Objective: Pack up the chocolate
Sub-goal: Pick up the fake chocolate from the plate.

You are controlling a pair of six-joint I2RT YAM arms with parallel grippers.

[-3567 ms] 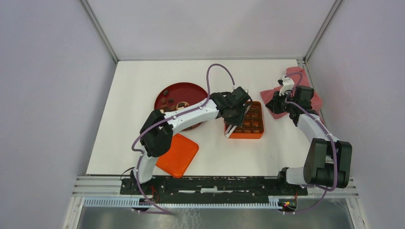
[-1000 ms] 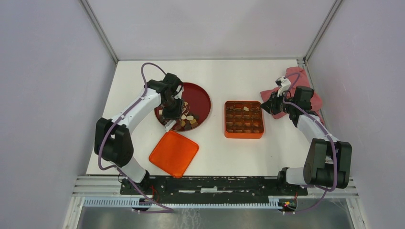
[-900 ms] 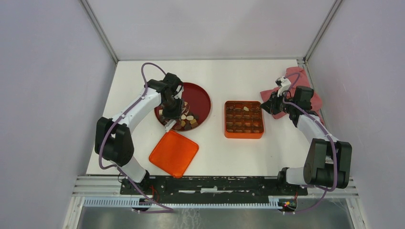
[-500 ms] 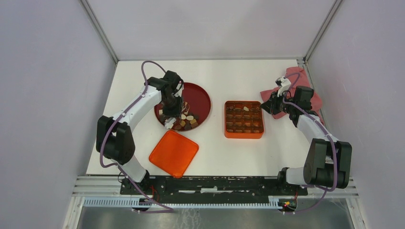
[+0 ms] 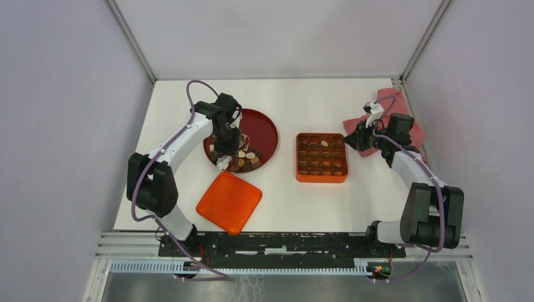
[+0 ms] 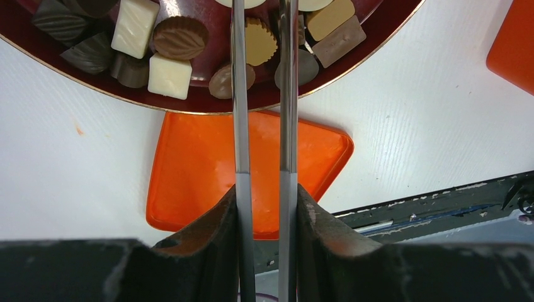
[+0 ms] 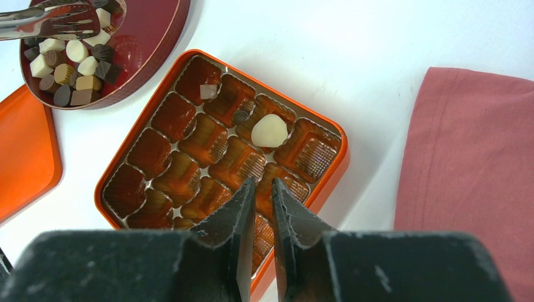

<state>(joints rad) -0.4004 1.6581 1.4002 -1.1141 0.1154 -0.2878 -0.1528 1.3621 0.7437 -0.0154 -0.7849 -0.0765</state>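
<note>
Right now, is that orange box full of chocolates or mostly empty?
Mostly empty: the orange box holds a white piece, a pale cube and a dark piece; the other visible compartments look bare.

No text, label, brand or number is legible on the small brown and white chocolate pieces (image 6: 181, 38) or square orange box (image 5: 322, 179).

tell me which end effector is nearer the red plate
Left. The left end effector reaches down into the red plate, among the chocolates. The right end effector hangs beyond the orange box, on its side away from the plate.
</note>
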